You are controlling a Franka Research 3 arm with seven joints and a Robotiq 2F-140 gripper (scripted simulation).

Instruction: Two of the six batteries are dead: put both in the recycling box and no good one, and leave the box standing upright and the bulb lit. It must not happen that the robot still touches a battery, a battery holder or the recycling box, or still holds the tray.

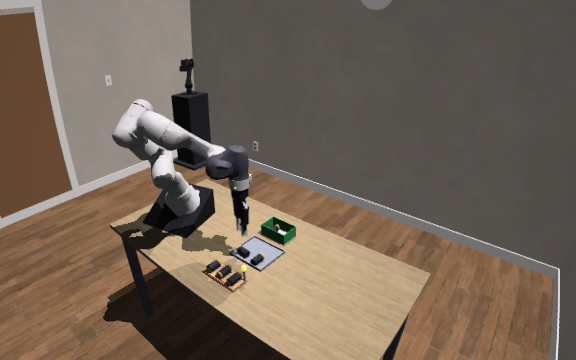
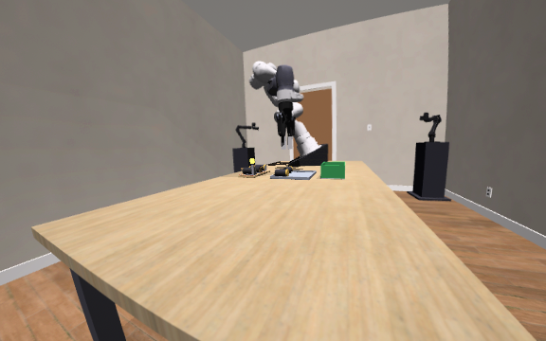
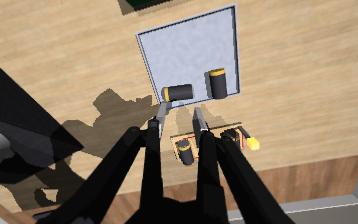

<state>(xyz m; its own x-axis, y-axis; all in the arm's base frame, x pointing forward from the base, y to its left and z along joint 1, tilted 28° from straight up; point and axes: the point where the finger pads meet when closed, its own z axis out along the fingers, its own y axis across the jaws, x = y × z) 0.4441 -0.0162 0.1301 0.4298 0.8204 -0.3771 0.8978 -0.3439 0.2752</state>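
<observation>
My gripper (image 1: pixel 241 233) (image 2: pixel 286 142) (image 3: pixel 179 112) is partly open and empty, above the table near the tray's arm-side edge. The grey tray (image 1: pixel 269 249) (image 2: pixel 304 175) (image 3: pixel 190 50) holds two black batteries with yellow ends: one (image 1: pixel 243 251) (image 3: pixel 181 92) nearer the arm, another (image 1: pixel 257 259) (image 3: pixel 219 86) beside it. Three batteries, the first (image 1: pixel 213 266), the middle (image 1: pixel 224 271) and the last (image 1: pixel 234 279), lie in the holder. The bulb (image 1: pixel 244 268) (image 2: pixel 252 161) (image 3: pixel 253 143) there glows yellow. The green box (image 1: pixel 285 237) (image 2: pixel 333 170) stands upright with one battery (image 1: pixel 275 228) inside. Fingers partly hide the holder in the wrist view.
The wooden table (image 1: pixel 328 295) (image 2: pixel 273 246) carries the arm's black base (image 1: pixel 203 205) at its far left end in the top view. The box stands beyond the tray, and the holder lies on the tray's other side, near the table's long edge.
</observation>
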